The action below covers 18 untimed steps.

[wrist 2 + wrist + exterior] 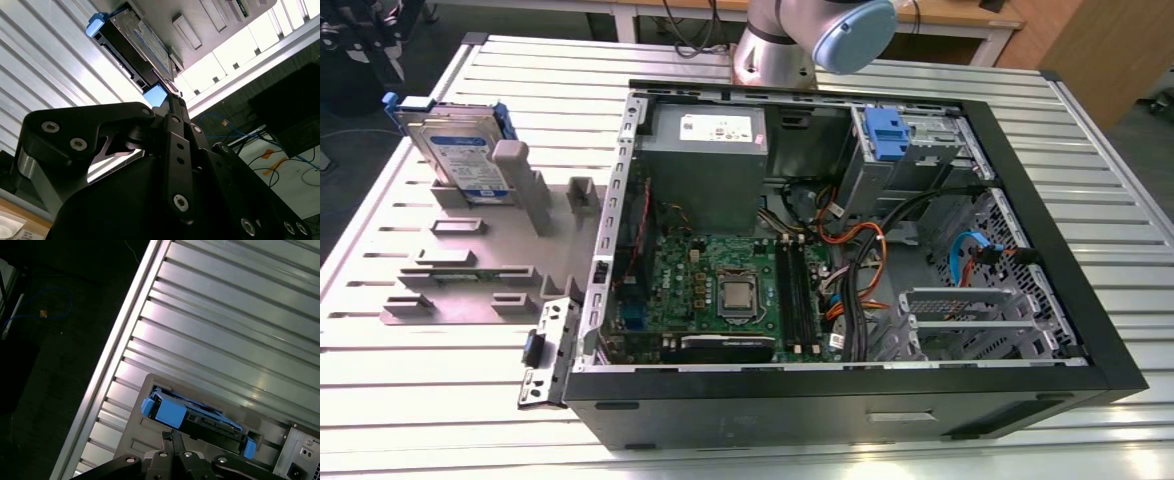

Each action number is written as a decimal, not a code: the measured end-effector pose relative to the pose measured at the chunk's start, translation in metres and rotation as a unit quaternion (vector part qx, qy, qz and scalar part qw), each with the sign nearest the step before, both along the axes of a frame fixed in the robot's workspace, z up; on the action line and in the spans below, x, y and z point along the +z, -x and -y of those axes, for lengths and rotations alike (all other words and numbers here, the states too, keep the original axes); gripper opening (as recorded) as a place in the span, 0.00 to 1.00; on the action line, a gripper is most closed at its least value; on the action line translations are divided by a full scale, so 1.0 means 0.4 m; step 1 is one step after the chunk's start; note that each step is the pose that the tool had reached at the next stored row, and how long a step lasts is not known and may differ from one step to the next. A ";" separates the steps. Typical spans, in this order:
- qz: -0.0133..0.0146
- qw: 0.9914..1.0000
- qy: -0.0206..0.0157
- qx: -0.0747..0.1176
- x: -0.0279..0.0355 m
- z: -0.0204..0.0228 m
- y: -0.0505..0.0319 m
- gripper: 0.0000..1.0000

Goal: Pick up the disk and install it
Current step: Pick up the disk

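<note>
First wrist view: gripper (172, 435) points at disk (200, 420), near it; jaws closed.

counter (427, 400): pale ribbed metal | black computer case (827, 405): on counter, on its side, open | motherboard (720, 285): inside case | grey power supply (707, 150): inside, far end | grey fixture plate (467, 270): beside case, exterior view's left

The exterior view looks down steeply from well back, taking in the whole case (854, 250), the table (427, 410) and my arm (817, 40) at top centre; the disk (458, 150) stands at upper left of the frame. Both wrist views sit close behind my gripper (170, 436), looking past it from different sides at that same disk, near.
</note>
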State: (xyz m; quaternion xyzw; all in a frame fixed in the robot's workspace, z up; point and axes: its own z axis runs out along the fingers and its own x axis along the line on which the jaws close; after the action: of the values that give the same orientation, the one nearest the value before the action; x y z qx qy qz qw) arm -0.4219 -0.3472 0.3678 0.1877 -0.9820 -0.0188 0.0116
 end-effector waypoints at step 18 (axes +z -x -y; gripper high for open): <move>0.000 1.000 0.000 0.025 0.000 0.000 0.000 0.11</move>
State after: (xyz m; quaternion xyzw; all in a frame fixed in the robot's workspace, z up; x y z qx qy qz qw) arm -0.4220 -0.3472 0.3678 0.2122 -0.9770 -0.0185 0.0121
